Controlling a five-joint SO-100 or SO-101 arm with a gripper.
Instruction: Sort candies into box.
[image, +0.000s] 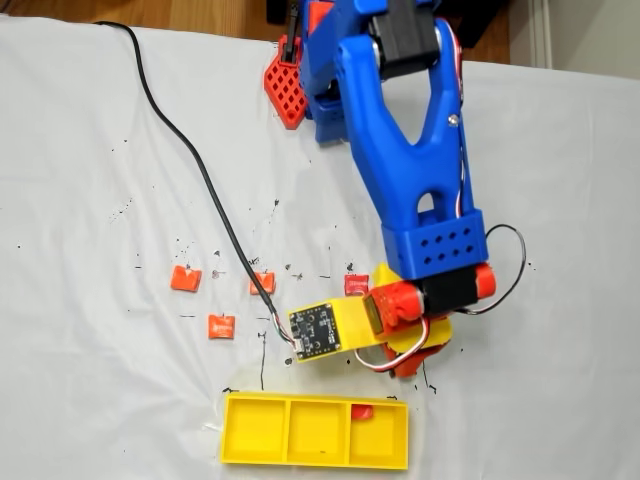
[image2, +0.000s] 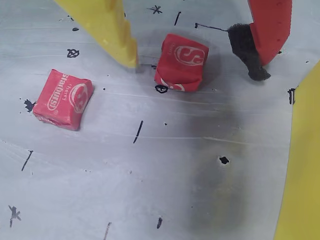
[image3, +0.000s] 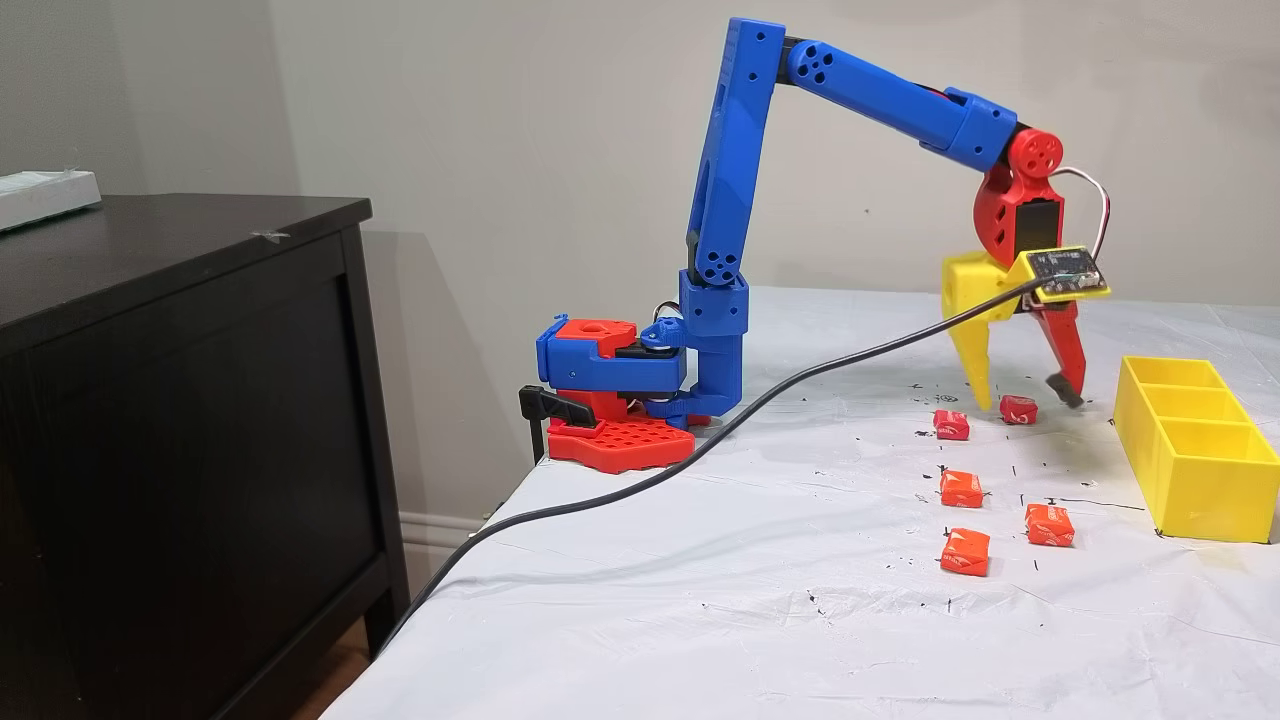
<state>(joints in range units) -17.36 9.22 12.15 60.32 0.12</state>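
Overall, the white-covered worktop (image3: 700, 560) carries the blue arm (image3: 735, 150), with a black cable (image3: 640, 480) trailing across it. Yellow box (image3: 1195, 455) stands at right in a fixed view; one red candy (image: 361, 411) lies in an end compartment. Jaws (image2: 197, 57) are apart, yellow and red fingers straddling a red candy (image2: 181, 62) on the cloth. Another red candy (image2: 63, 99) lies nearby; three orange candies (image3: 964, 488) sit apart.

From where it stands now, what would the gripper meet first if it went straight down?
Probably the red wrapped candy between the open gripper's fingers, then the white tablecloth; depth is uncertain.
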